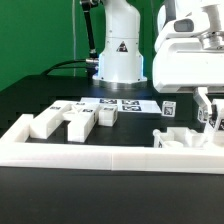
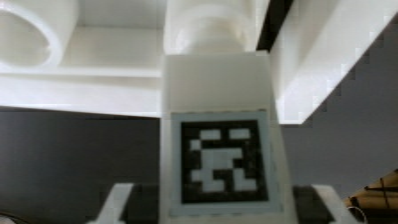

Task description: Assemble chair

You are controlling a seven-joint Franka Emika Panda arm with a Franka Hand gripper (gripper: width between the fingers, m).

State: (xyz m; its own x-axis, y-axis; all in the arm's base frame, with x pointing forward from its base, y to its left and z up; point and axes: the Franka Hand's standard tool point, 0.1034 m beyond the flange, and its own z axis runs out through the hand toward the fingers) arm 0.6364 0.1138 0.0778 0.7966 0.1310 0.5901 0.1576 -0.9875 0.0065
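One tagged square leg [image 2: 217,110] sits clamped in my tool [image 2: 217,204] — insertion step, I judge; next, my tool must let go of the leg at the holed chair part [image 2: 86,82].

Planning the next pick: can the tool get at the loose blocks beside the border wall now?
Probably not yet: the tool is shut on a tagged leg. The blocks themselves lie uncovered.

marker board [image 1: 112,103]: flat, white, tags on it, well off from the claw [image 1: 207,112]
border wall [image 1: 100,158]: long low white thing, near the claw
tabletop [image 1: 40,100]: plain black
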